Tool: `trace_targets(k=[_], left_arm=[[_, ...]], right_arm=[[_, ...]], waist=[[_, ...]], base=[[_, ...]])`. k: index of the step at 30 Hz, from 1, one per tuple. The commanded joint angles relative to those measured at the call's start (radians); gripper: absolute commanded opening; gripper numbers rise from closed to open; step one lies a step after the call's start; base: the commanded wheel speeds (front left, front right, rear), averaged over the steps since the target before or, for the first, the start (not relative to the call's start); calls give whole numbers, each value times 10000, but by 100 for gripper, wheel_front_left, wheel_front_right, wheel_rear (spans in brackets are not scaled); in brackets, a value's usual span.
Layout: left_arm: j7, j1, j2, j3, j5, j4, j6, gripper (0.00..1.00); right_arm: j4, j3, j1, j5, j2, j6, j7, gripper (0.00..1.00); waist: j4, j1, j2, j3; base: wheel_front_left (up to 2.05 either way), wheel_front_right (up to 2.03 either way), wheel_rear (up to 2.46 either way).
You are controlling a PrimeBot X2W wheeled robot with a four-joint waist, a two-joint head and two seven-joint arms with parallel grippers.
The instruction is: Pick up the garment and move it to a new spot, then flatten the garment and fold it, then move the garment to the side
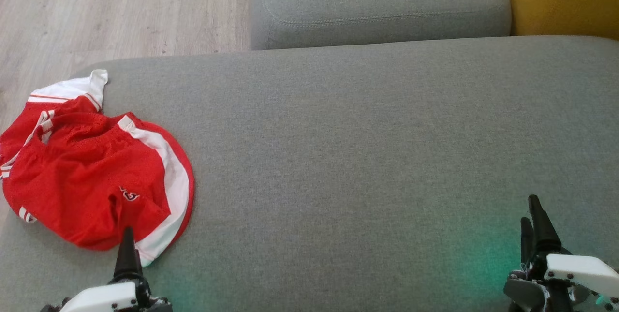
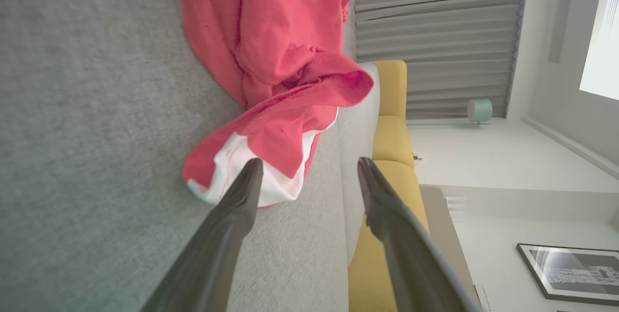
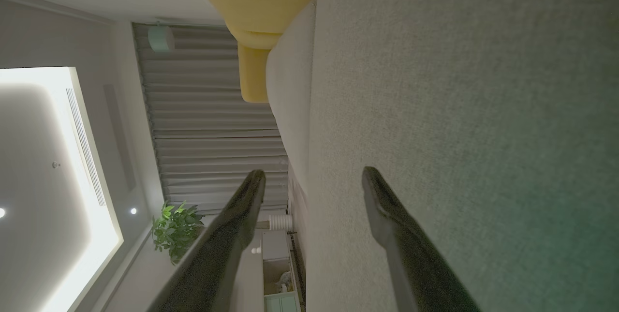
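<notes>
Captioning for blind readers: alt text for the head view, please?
Crumpled red and white garment at the left end of a grey sofa cushion. Open left hand points at its near edge; open right hand at lower right.

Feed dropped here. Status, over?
Left gripper open, right gripper open, both empty. Red garment crumpled at cushion's left end, by left gripper. No obstacle seen.

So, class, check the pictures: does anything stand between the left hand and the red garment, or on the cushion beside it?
Nothing visible does. The open left hand points straight at the near white-trimmed edge of the garment, and no object lies on the grey cushion to the garment's right.
</notes>
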Motion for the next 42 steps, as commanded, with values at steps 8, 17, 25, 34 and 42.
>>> trace_targets(k=[8,17,25,34,42], left_arm=[[-317,-337,70,-184,1189,-796,96,100],[-584,-277,76,-477,2345,-1250,211,100],[-822,-210,81,-800,3640,-1348,570,100],[-1089,-160,87,-1082,4965,-1526,891,100],[-1326,-105,92,-1280,6063,-1805,1153,100]], right_arm=[[-602,292,-302,-1465,-53,15,-335,100],[-847,657,-236,-2766,-62,20,-600,100],[-1012,836,-160,-3770,-70,26,-837,100],[-1056,1148,-117,-4935,-79,31,-1101,100],[-989,1395,-117,-5976,-87,37,-1337,100]], waist=[[22,0,0,-61],[65,0,0,-146],[63,0,0,-230],[56,0,0,-336],[51,0,0,-409]], base=[[0,0,0],[0,0,0],[0,0,0],[0,0,0],[0,0,0]])
